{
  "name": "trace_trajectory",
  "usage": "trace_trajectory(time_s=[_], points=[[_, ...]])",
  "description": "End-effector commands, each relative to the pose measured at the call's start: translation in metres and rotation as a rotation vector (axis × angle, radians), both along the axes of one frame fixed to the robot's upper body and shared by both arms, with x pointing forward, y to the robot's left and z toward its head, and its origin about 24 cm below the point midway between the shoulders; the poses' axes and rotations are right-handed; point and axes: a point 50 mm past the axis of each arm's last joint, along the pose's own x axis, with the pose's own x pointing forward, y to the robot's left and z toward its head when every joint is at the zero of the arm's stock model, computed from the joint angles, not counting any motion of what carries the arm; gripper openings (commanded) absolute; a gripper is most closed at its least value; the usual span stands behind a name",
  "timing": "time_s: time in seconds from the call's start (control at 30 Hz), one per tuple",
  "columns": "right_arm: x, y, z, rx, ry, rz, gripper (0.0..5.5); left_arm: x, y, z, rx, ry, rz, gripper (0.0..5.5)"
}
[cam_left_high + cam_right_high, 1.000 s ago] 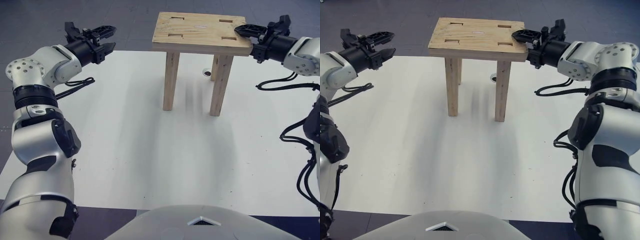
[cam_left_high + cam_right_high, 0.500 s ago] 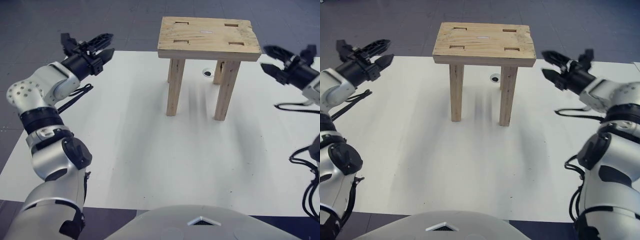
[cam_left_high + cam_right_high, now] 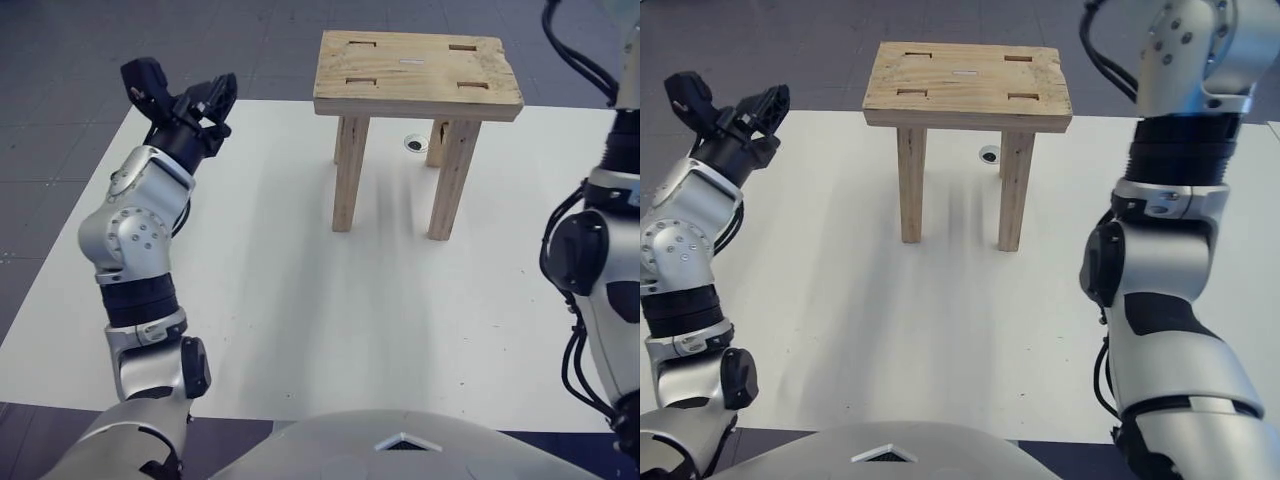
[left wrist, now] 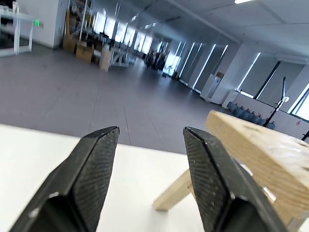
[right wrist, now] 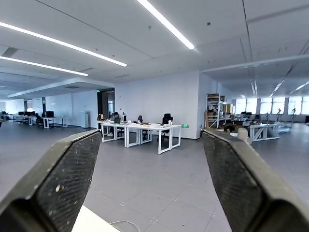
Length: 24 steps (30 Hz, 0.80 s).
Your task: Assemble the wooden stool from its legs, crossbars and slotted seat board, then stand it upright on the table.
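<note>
Stool (image 3: 418, 100) of pale, grainy wood stands upright on the far half of the flat white table (image 3: 300, 330). Its rectangular seat (image 3: 415, 62) is cut with four slots near the corners, and its square-section legs (image 3: 344, 170) are planted on the top. A small dark ring (image 3: 413, 145) lies on the table behind them. From my desk I see the left gripper (image 3: 180, 88) raised over the far left corner, well apart from the stool. Its black fingers (image 4: 96, 169), with stippled pads, are spread around nothing. The right arm (image 3: 1180, 200) rises at the right side; I read the right gripper (image 5: 150, 137) as wide apart too, rough-padded and holding nothing.
</note>
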Motion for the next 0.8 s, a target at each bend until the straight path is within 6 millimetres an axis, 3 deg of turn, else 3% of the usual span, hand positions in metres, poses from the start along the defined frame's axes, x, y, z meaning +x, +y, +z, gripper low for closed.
trace_trajectory(time_s=[0.03, 0.13, 0.2, 0.27, 0.33, 0.37, 0.4, 0.43, 0.53, 0.63, 0.7, 0.8], points=[[-0.012, 0.007, 0.030, 0.117, -0.182, 0.011, 3.75, -0.005, -0.006, -0.011, -0.003, 0.004, -0.013, 2.49], [-0.013, 0.016, 0.032, 0.131, -0.214, 0.032, 3.75, -0.004, -0.010, -0.013, 0.004, 0.008, -0.034, 2.49], [0.013, 0.014, -0.007, 0.093, 0.012, -0.026, 3.75, -0.004, -0.009, -0.017, 0.002, 0.034, -0.033, 2.49], [0.041, 0.009, -0.112, -0.005, 0.548, -0.070, 3.75, -0.007, -0.006, -0.030, -0.004, 0.114, -0.012, 2.49], [0.026, 0.008, -0.207, -0.042, 1.003, -0.056, 3.75, -0.010, -0.005, -0.046, -0.029, 0.208, 0.011, 2.49], [0.011, 0.012, -0.235, -0.065, 1.126, -0.013, 3.75, -0.014, -0.007, -0.055, -0.038, 0.259, 0.008, 2.49], [0.001, 0.017, -0.249, -0.063, 1.201, 0.031, 3.75, -0.016, -0.010, -0.061, -0.035, 0.284, 0.004, 2.49], [-0.001, 0.023, -0.243, -0.022, 1.172, 0.066, 3.75, -0.019, -0.015, -0.063, -0.043, 0.286, -0.001, 2.49], [0.000, 0.006, -0.159, 0.189, 0.681, 0.021, 3.75, -0.017, -0.034, -0.037, -0.063, 0.112, -0.021, 2.49], [-0.037, -0.025, -0.110, 0.293, 0.280, -0.103, 3.75, -0.024, -0.044, -0.026, -0.024, -0.034, -0.007, 2.49], [-0.059, -0.052, -0.109, 0.254, 0.171, -0.293, 3.75, -0.035, -0.043, -0.028, 0.002, -0.088, 0.042, 2.49], [-0.081, -0.091, -0.151, 0.061, 0.227, -0.574, 3.75, -0.049, -0.036, -0.039, 0.068, -0.103, 0.137, 2.49]])
